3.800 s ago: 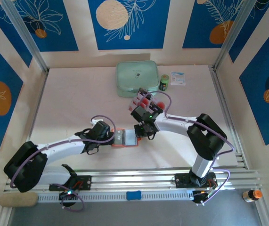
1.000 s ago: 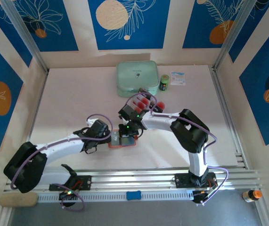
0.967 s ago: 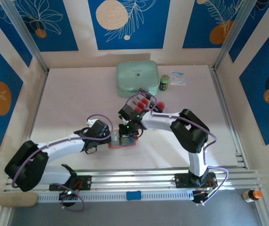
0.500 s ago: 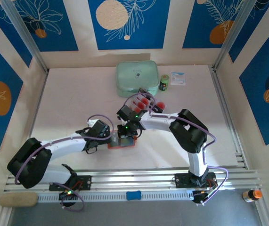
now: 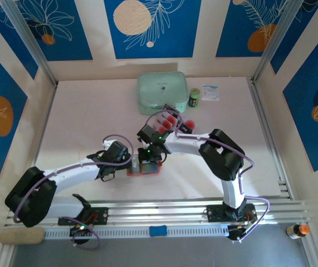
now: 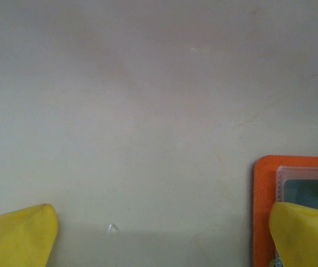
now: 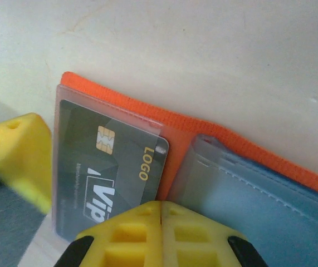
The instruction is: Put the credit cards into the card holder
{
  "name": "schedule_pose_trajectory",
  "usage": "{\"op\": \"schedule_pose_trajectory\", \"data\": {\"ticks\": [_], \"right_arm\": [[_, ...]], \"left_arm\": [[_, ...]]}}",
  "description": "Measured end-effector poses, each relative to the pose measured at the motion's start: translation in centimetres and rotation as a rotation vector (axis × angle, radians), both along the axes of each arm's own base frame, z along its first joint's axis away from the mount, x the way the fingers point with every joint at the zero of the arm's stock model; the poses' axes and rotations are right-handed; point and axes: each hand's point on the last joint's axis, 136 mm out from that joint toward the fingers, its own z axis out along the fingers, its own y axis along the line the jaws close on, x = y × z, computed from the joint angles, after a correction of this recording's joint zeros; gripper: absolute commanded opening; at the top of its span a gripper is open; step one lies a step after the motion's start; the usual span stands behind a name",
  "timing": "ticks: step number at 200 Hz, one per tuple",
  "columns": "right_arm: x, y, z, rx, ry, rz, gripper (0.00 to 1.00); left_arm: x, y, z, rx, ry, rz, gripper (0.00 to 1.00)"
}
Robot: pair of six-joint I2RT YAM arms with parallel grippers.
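Note:
The orange-red card holder [image 5: 146, 168] lies open on the table. In the right wrist view, the card holder [image 7: 203, 133] has a dark card [image 7: 103, 167] with a gold chip lying under its clear sleeve. My right gripper [image 7: 161, 207] is shut, its fingers pressed together just over that card's near edge; from above, the right gripper [image 5: 150, 157] hovers over the holder. My left gripper [image 6: 161, 233] is open, and its right finger [image 6: 306, 233] lies over the holder's left edge [image 6: 263, 211]. More credit cards [image 5: 166, 119], showing red circles, stand in a clear tray behind the right wrist.
A mint-green case [image 5: 161, 92] sits at the back, with a small green can [image 5: 194, 98] and a white packet [image 5: 210, 92] to its right. An orange-capped bottle [image 5: 298, 230] stands beyond the front rail at the right.
My right gripper came from the holder's right end leftward over its left half, then crept slightly further left. The left gripper has stayed at the holder's left edge.

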Motion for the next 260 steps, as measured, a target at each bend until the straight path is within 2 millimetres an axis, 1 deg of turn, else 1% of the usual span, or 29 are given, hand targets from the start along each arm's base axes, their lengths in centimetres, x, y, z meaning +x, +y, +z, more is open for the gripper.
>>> {"op": "schedule_pose_trajectory", "data": {"ticks": [34, 53, 126, 157, 176, 207, 233, 260], "right_arm": [[0.1, -0.1, 0.0, 0.001, 0.003, -0.002, 0.00], [0.1, -0.1, 0.0, 0.001, 0.004, -0.003, 0.00], [0.0, -0.1, 0.1, 0.004, 0.009, -0.009, 0.00], [0.0, -0.3, 0.7, 0.004, 0.006, -0.013, 0.00], [0.0, -0.5, 1.6, 0.010, -0.008, -0.017, 0.00], [0.0, -0.6, 2.8, 0.015, -0.031, -0.019, 0.00], [-0.4, -0.7, 2.6, 0.004, -0.033, -0.014, 0.00], [-1.0, -0.9, 2.2, -0.008, -0.023, -0.008, 0.00]], "left_arm": [[0.6, -0.1, 1.7, -0.036, -0.051, 0.006, 0.97], [0.8, -0.2, 2.3, -0.048, -0.067, 0.008, 0.97], [0.8, -0.2, 2.4, -0.049, -0.070, 0.007, 0.97], [0.8, -0.3, 2.4, -0.052, -0.068, 0.006, 0.97], [0.5, -0.2, 1.9, -0.054, -0.057, 0.004, 0.97], [-0.6, 0.3, 0.2, -0.032, -0.007, -0.002, 0.97], [-1.0, 0.6, -0.7, -0.016, 0.020, -0.003, 0.97], [-1.0, 0.6, -0.9, -0.012, 0.025, -0.003, 0.97]]}}
